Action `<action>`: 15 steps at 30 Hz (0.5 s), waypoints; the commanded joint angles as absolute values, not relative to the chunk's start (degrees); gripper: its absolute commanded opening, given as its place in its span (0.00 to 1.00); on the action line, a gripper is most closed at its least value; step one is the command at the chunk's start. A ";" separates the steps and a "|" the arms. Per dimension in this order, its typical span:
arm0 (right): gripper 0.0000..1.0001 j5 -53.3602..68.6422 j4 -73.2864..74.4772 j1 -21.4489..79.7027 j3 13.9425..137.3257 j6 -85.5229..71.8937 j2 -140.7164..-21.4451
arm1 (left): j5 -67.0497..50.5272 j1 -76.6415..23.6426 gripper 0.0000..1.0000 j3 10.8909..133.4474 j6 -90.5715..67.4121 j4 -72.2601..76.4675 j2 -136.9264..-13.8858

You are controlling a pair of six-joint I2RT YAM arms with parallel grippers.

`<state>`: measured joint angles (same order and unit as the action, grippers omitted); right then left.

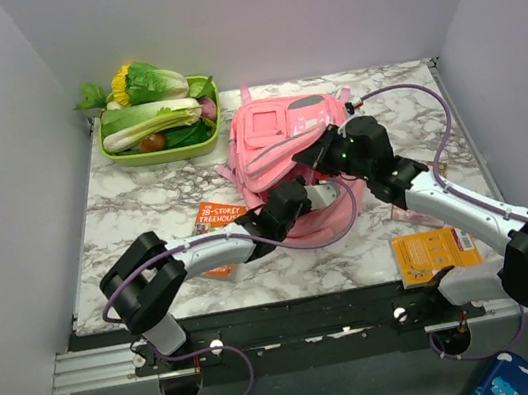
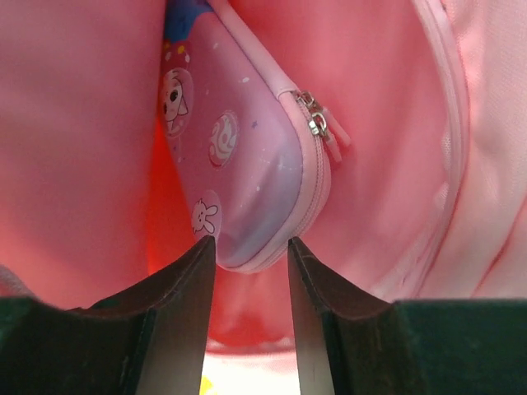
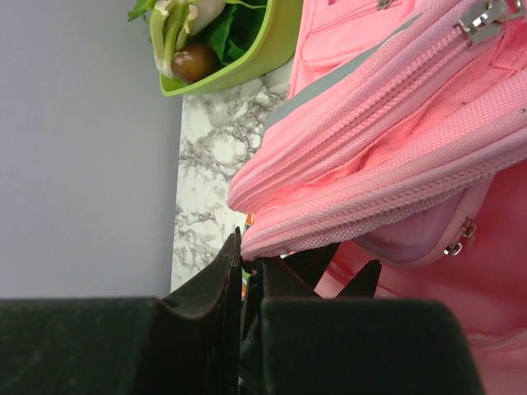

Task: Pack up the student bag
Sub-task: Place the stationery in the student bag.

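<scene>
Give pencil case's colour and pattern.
Lilac with bunny prints, pink zip edging: pencil case shows best in left wrist view.

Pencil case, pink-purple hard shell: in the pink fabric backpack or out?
In. Left wrist view: pink-purple pencil case flanked both sides by the pink fabric backpack.

Black-and-white arms (image 1: 208, 255), purple cables (image 1: 444, 107)

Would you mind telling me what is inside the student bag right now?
A purple cartoon pencil case, its end between the left gripper's fingers; the bag's fabric hides anything deeper.
</scene>
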<state>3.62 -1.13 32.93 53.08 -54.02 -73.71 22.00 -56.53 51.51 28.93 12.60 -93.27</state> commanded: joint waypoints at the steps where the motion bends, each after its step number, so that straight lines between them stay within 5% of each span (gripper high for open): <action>1: 0.01 6.86 -3.34 34.10 54.67 -54.05 -71.55 | 29.00 -55.99 0.46 55.28 27.16 16.71 -95.80; 6: 0.01 4.04 -1.68 33.40 54.32 -52.91 -71.01 | 16.64 -55.99 0.48 57.21 21.72 4.34 -90.27; 10: 0.01 4.92 -1.15 31.21 53.70 -52.21 -71.37 | -5.65 -54.33 0.50 63.88 18.29 -20.58 -86.32; 15: 0.01 5.10 2.45 28.05 52.21 -50.80 -70.75 | -32.06 -45.11 0.50 69.52 18.02 -33.65 -80.87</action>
